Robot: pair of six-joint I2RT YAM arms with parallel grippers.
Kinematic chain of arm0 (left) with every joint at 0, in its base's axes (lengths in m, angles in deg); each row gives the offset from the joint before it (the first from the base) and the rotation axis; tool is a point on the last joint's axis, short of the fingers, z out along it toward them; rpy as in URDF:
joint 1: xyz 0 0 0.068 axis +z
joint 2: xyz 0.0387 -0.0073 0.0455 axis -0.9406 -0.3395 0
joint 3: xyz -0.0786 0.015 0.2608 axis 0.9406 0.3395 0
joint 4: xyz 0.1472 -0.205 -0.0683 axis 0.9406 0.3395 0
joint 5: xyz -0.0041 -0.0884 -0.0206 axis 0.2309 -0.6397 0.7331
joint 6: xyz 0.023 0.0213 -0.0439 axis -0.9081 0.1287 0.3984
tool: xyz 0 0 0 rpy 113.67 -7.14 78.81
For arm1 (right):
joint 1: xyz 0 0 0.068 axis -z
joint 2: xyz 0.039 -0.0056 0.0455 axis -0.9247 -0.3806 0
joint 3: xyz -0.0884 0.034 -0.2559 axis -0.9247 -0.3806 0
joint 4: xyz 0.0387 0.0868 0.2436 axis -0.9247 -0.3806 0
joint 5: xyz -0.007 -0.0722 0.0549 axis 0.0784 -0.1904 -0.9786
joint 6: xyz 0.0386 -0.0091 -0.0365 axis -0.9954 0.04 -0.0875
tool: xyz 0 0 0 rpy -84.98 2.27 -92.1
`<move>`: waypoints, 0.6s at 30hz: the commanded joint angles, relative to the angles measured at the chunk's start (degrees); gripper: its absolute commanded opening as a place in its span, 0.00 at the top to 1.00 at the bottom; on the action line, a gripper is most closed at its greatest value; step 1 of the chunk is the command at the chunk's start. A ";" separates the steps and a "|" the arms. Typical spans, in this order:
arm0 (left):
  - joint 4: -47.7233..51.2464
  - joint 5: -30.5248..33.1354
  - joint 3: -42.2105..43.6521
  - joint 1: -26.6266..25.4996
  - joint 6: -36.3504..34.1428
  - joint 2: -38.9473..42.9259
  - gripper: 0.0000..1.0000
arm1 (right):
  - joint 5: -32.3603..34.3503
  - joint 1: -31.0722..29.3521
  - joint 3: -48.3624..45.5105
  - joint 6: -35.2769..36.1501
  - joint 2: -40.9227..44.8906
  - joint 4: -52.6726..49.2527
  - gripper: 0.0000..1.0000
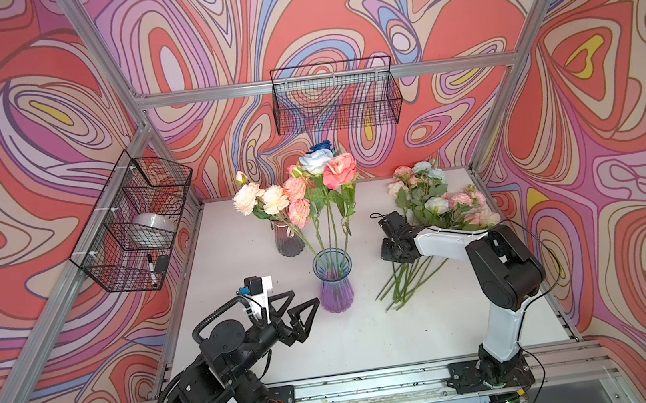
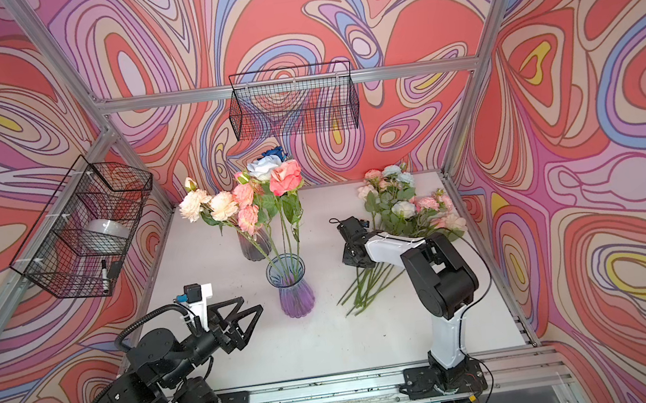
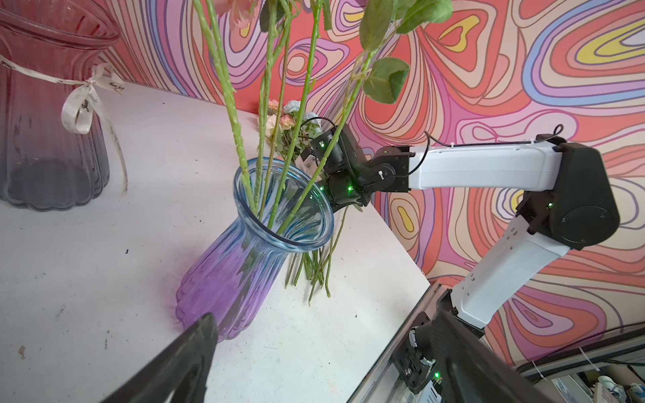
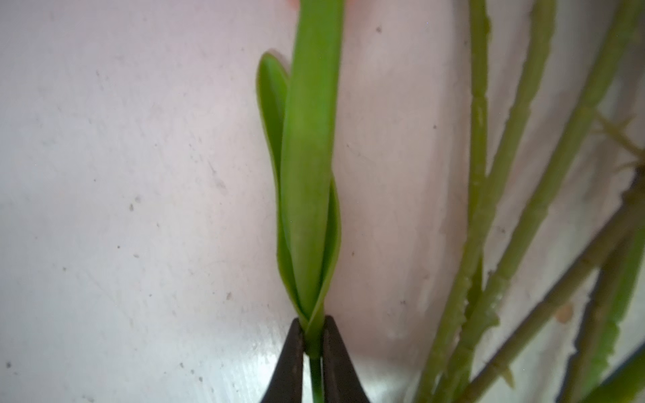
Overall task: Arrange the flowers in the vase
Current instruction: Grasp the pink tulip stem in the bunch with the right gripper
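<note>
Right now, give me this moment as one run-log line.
left gripper: open, apart from vase | right gripper: shut on leafy stem of table pile | vase: upright, several stems in | phase: picking next flower

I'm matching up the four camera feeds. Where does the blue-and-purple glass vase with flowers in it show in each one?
Top views: the blue-and-purple vase stands mid-picture on the table in both.
Left wrist: it fills the middle of the picture, rim towards the camera.
Right wrist: not in it; only the right gripper shut on a green stem.
Shared landmark: the loose stems lying on the table, in all four views.
</note>
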 commanded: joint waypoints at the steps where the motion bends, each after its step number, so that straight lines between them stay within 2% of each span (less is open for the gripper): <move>1: 0.83 0.74 -0.37 0.23 -0.28 0.13 0.03 | -0.19 0.32 -1.21 1.82 0.00 3.24 0.97; 3: 0.82 0.68 -0.27 0.24 -0.36 0.27 0.03 | 0.18 0.36 -2.88 3.17 1.83 6.63 1.00; 11: 0.40 0.70 0.02 0.23 -0.37 0.30 0.02 | 3.10 0.34 -8.09 9.87 13.04 19.56 1.00; 18: -0.62 0.30 -0.40 0.23 -0.16 -0.57 0.03 | 8.22 0.30 -12.79 13.55 26.36 26.58 1.00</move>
